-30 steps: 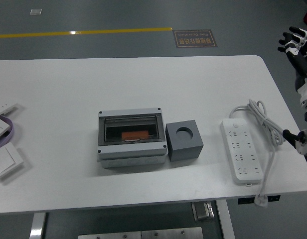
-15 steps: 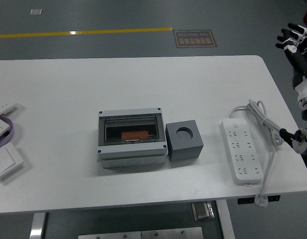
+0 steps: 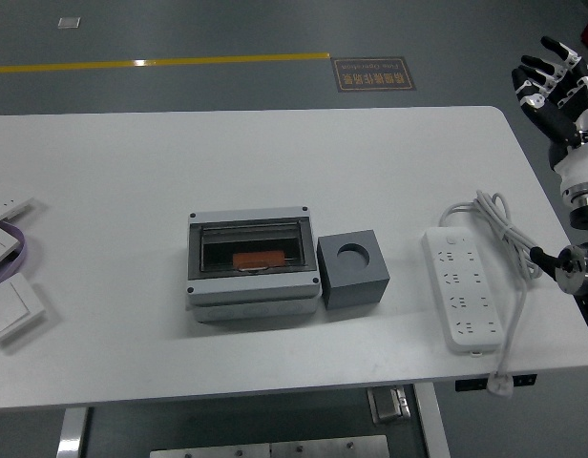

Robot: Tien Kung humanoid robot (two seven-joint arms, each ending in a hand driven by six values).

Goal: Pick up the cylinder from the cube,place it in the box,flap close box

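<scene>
Orange cylinder: lying inside grey box, seen through clear flap shut over it. Grey cube: just right of box, round socket on top vacant. White power strip with coiled cord: further right on white table. Wall switches: left edge. Right hand: raised past table's far right corner, fingers apart, holding nothing.

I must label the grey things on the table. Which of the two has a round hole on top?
The dark grey cube, right of the light grey box. The box has a transparent window instead.
</scene>
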